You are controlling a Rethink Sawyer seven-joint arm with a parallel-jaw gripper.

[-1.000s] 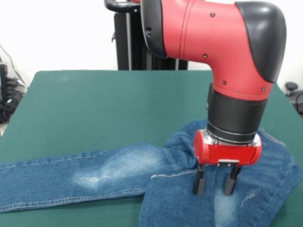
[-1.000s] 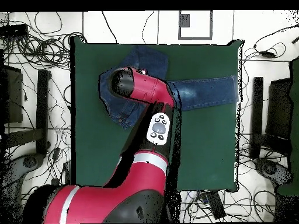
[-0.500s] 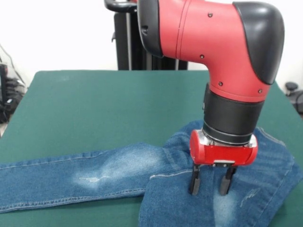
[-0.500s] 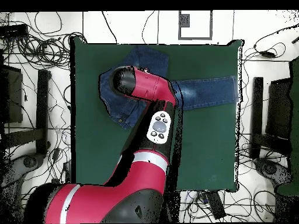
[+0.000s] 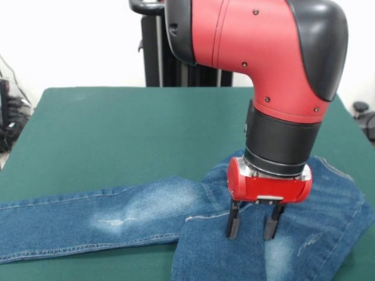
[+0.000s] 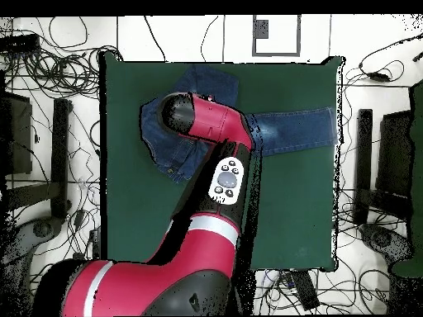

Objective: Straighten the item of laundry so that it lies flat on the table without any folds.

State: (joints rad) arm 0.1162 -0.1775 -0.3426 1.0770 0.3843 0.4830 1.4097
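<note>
We judge the job barely begun: the jeans (image 5: pixel 146 213) lie folded on the desk (image 5: pixel 117 134), one leg doubled beneath our end effector (image 5: pixel 251 221), its fingers spread apart, gripping nothing.

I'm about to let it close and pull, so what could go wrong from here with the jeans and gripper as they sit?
The gripper is open over the jeans where one leg is folded across the other. Closing here may pinch both layers, so a pull would likely drag the whole garment rather than unfold it. The fingers stand close beside the folded edge and might miss it. The jeans already run past the front view's lower edge; a pull that way could slide them off the table.
</note>
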